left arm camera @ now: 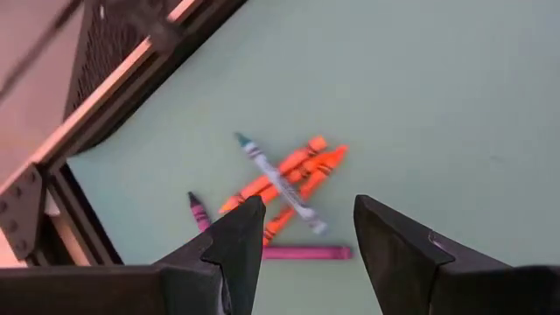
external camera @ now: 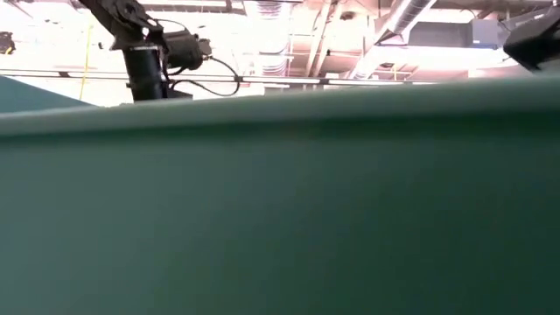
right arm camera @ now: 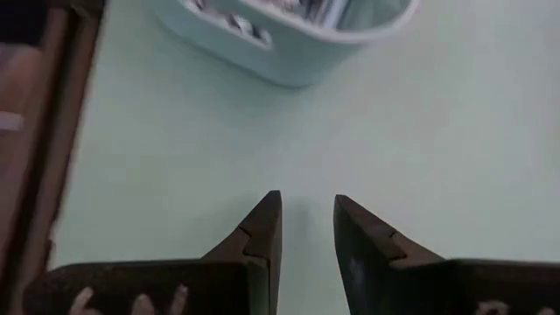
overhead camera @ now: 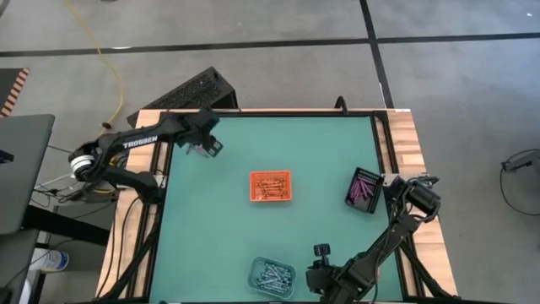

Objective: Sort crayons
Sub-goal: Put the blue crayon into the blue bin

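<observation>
Hovering — left claw over crayons

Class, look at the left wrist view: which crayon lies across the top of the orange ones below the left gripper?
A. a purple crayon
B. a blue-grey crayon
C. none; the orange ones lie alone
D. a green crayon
B: the blue-grey crayon lies crosswise over the orange crayons; the purple crayons lie apart on the mat, nearer the open left gripper.
</observation>
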Controlling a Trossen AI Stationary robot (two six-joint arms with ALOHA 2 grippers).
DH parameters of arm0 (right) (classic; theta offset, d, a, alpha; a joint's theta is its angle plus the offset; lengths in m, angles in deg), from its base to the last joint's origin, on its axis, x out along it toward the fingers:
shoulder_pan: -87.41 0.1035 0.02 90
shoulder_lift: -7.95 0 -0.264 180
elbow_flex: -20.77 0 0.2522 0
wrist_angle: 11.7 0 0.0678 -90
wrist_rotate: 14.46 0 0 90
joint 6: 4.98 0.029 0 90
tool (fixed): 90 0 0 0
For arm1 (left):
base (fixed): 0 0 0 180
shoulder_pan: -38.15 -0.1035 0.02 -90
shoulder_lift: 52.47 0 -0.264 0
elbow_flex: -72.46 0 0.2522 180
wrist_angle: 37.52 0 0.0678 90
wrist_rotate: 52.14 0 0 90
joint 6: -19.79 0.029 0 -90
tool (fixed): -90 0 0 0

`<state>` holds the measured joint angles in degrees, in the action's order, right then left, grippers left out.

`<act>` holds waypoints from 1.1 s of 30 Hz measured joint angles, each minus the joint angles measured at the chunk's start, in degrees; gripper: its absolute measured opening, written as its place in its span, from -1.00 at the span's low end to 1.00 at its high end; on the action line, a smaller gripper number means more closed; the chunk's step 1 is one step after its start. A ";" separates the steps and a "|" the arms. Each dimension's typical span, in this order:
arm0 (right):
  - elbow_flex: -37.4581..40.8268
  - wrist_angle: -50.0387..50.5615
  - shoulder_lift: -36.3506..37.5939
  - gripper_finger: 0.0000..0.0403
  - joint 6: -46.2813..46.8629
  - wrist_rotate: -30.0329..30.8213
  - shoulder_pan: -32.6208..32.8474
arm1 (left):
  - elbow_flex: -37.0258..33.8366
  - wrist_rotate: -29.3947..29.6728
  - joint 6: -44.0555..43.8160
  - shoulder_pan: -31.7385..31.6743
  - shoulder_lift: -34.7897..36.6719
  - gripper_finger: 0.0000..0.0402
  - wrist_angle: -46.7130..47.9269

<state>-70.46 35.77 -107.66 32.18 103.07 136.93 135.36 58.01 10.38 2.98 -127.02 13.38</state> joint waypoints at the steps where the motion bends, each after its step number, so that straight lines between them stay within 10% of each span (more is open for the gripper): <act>1: -0.01 -0.44 0.01 -0.51 0.29 0.23 0.09 | 0.00 -0.69 0.20 -1.65 -0.63 -0.16 -0.62; 23: -0.02 -3.14 0.09 -0.51 4.60 5.69 2.59 | 0.13 -6.07 2.84 -10.33 -17.35 -0.17 -7.83; 33: -0.02 -3.13 0.13 -0.51 4.53 5.90 2.60 | 0.13 -7.97 1.68 -11.20 -17.37 -0.49 -8.39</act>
<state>-70.48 32.65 -107.53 36.71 108.97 139.53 135.49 50.05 12.06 -8.22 -144.39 4.99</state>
